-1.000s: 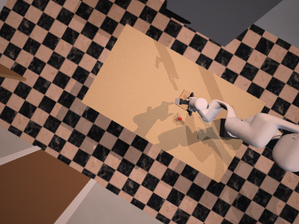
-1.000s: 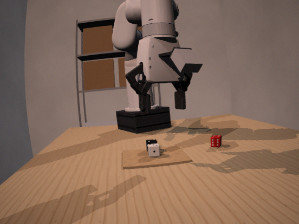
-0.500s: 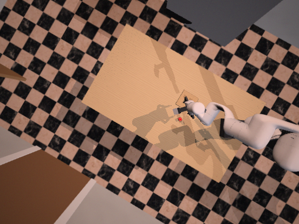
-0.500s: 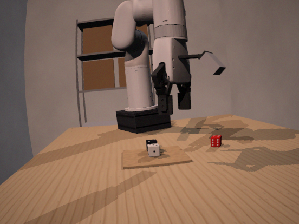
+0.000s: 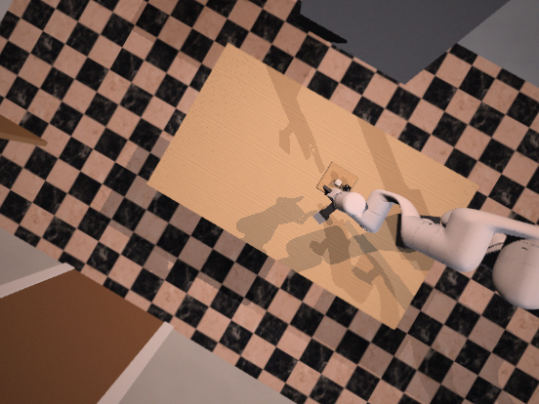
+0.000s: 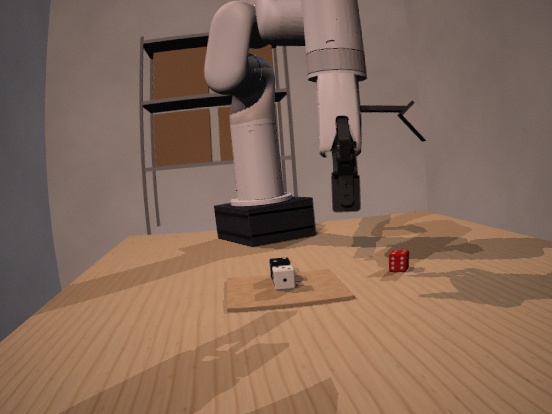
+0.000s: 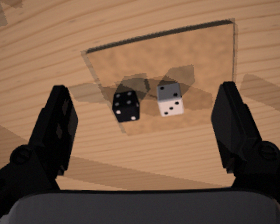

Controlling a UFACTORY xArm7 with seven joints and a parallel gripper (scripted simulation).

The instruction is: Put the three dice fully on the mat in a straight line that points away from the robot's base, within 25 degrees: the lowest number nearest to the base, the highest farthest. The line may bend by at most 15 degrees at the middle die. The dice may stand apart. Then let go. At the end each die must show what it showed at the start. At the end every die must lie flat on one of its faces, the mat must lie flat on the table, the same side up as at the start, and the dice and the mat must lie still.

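Observation:
A thin wooden mat (image 6: 287, 289) lies flat on the table in front of the robot's base. A white die (image 6: 283, 277) and a black die (image 6: 280, 263) stand close together on it, the black one nearer the base, by the mat's far edge. A red die (image 6: 399, 260) lies on the bare table to the right of the mat. My gripper (image 6: 345, 192) hangs high above the table, open and empty. In the wrist view the black die (image 7: 126, 106) and the white die (image 7: 170, 98) lie on the mat (image 7: 165, 72), far below my spread fingers. The red die is out of the wrist view.
The robot's black base block (image 6: 265, 219) stands at the back of the table. A metal shelf (image 6: 175, 122) stands behind it, off the table. In the overhead view the mat (image 5: 337, 178) lies near the arm's wrist (image 5: 353, 204).

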